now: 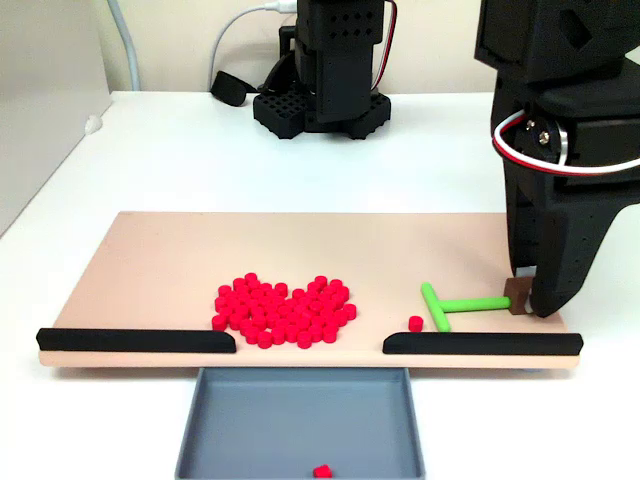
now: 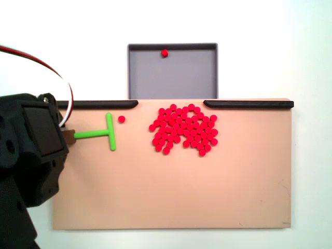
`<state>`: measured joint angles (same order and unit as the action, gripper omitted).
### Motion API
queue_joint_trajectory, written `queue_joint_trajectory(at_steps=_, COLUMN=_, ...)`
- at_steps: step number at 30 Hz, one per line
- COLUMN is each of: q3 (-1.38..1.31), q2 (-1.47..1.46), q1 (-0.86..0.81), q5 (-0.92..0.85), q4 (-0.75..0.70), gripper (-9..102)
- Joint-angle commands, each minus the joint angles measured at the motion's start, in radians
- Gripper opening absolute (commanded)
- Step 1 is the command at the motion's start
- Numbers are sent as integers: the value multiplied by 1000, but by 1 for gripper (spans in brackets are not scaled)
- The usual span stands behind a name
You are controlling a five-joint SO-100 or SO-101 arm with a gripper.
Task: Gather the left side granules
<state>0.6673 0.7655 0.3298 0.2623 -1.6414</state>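
Note:
The red granules (image 1: pixel 283 310) lie in a dense heap on the tan board (image 1: pixel 150 260), just behind the gap between two black rails. In the fixed view from above the granules (image 2: pixel 184 129) sit right of centre. One stray granule (image 1: pixel 415 323) (image 2: pixel 121 119) rests beside the crossbar of the green T-shaped stick (image 1: pixel 450 303) (image 2: pixel 101 134). My gripper (image 1: pixel 527 300) (image 2: pixel 66 136) is shut on the brown block at the stick's handle end, at the board's side edge. The crossbar is low over the board, apart from the heap.
A grey tray (image 1: pixel 210 430) (image 2: pixel 140 78) stands below the gap in the black rails (image 1: pixel 135 340) (image 1: pixel 480 343), with one red pellet (image 1: pixel 321 470) (image 2: pixel 164 52) in it. A black arm base (image 1: pixel 320 90) and cables stand behind the board.

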Motion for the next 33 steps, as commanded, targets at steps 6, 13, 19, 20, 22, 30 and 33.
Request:
queue_joint_trajectory(at_steps=6, q3=-25, q2=-12, q1=-28, q5=3, q4=-2, gripper=0)
queue_joint_trajectory(at_steps=13, q3=-23, q2=-18, q1=-41, q5=3, q4=-2, gripper=0)
queue_joint_trajectory(at_steps=19, q3=-23, q2=-25, q1=-46, q5=2, q4=-2, gripper=0)
queue_joint_trajectory(at_steps=20, q3=-23, q2=-25, q1=-48, q5=2, q4=-2, gripper=0)
queue_joint_trajectory(at_steps=22, q3=-18, q2=-25, q1=-51, q5=2, q4=-3, gripper=0)
queue_joint_trajectory(at_steps=30, q3=-8, q2=-25, q1=-60, q5=6, q4=-3, gripper=0)
queue_joint_trajectory(at_steps=33, q3=-8, q2=-26, q1=-63, q5=20, q4=-11, gripper=0)
